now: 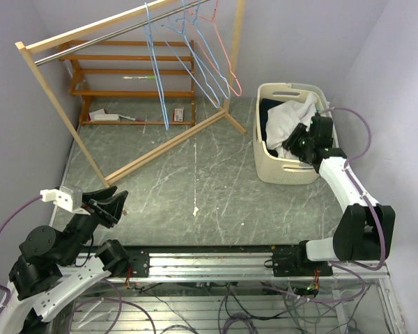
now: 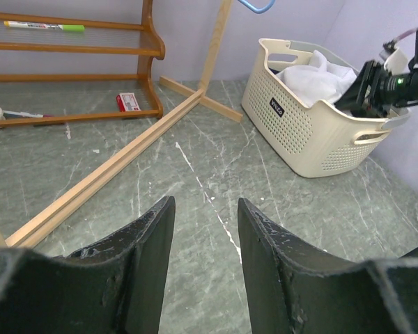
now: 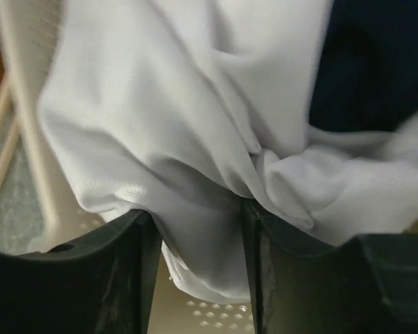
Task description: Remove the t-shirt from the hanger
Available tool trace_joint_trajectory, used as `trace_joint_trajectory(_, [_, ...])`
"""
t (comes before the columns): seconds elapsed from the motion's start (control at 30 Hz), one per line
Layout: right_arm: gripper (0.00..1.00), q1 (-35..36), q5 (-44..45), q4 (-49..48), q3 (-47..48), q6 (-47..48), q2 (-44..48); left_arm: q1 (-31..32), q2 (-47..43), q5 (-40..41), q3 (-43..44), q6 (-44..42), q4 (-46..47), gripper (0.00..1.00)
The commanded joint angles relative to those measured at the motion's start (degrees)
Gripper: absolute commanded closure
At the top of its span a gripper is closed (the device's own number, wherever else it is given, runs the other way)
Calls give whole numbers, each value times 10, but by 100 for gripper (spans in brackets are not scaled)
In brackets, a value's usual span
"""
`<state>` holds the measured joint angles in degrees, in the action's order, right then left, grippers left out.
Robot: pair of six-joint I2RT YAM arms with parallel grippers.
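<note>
Right gripper [image 3: 198, 216] down inside the laundry basket [image 1: 287, 172], at its near right corner. Fingers [image 3: 90, 278] set narrow, opening around a fold of the white t-shirt [image 3: 195, 104]; cloth filling the whole gap and touching both inner faces, creases running in toward the right-hand fingertip. From above, same gripper [image 1: 296, 142] at the near edge of the cloth heap, arm reaching in over the basket's near rim.

T-shirt [image 1: 290, 118] bunched in the basket, heaped toward the far right, lying inside the rim. Dark garment [image 3: 376, 62] lying beside and under it, on the basket's left and far side.

Left gripper [image 2: 205, 202] high over the table [image 1: 195, 174] at the near left, well apart from the basket. Narrow gap between fingers, nothing in it. Pointed across the table toward the basket and the rack.

Wooden rack [image 1: 157, 148] across the far left of the table, floor bar running diagonally. Wire hangers on its metal rail [image 1: 118, 31]: blue hanger [image 1: 157, 69] and pink hanger [image 1: 219, 49], well apart from the t-shirt. Wooden shelf [image 1: 132, 73] behind the rack against the wall. Marker [image 2: 42, 26] on an upper shelf board, small red box [image 2: 127, 102] by the shelf's foot.
</note>
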<state>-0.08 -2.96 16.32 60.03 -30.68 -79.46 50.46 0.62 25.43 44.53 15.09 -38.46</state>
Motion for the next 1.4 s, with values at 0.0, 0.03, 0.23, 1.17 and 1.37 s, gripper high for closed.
trace_joint_trajectory(0.0, [48,-2,50,-11,-36,9,40,-3,-1,4,-3,4,7,48])
trace_joint_trajectory(0.03, [46,-2,49,3,-31,16,38,-2,-1,4,-3,4,7,48])
trace_joint_trajectory(0.23, [4,-1,29,60,59,51,84,-2,2,8,-2,6,6,46])
trace_joint_trajectory(1.17, [0,0,-203,-20,-145,49,458,-2,-6,9,-4,8,6,45])
trace_joint_trajectory(1.37, [0,-1,-186,2,-157,45,469,-3,-6,14,-4,11,5,45])
